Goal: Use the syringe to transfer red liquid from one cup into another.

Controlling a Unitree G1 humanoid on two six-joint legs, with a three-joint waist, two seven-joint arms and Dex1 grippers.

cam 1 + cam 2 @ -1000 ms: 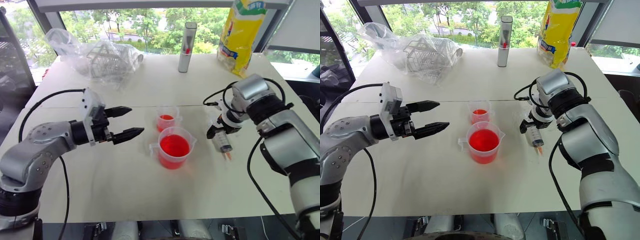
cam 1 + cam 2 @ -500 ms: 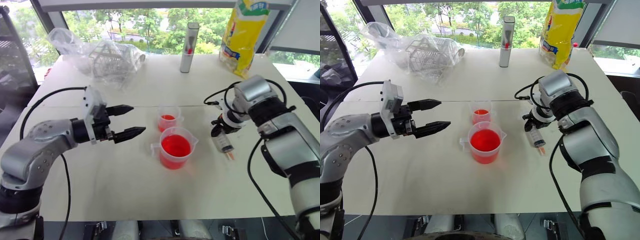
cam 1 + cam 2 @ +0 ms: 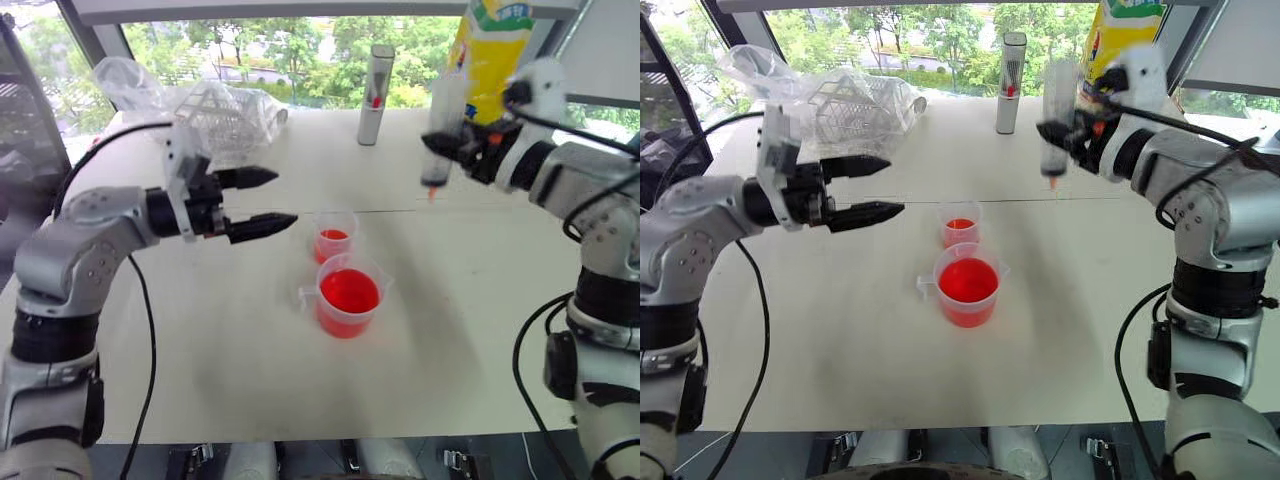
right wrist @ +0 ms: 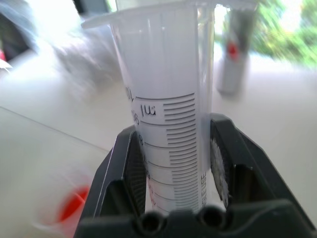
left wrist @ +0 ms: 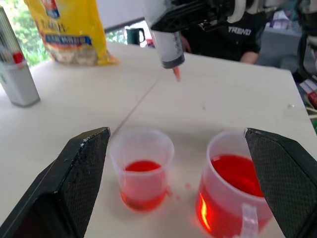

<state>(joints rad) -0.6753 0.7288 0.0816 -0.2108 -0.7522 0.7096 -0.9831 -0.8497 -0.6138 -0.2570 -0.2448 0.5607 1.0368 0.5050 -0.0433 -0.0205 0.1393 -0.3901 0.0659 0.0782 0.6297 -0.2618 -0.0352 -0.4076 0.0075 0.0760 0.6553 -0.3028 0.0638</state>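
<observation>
I see my right end effector point(image 3: 462, 148) clamped on the syringe point(image 3: 443, 125), upright above the table point(image 3: 250, 380), seemingly empty. My left end effector point(image 3: 268, 200) gapes beside the small cup point(image 3: 335, 236) and beaker point(image 3: 349, 295) of red liquid point(image 3: 349, 291).

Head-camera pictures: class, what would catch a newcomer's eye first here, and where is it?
The syringe, held upright above the table in the right gripper, tip down. Next, the red liquid in the handled beaker at mid-table, with the smaller cup just behind it. The left gripper hovers open beside them.
</observation>
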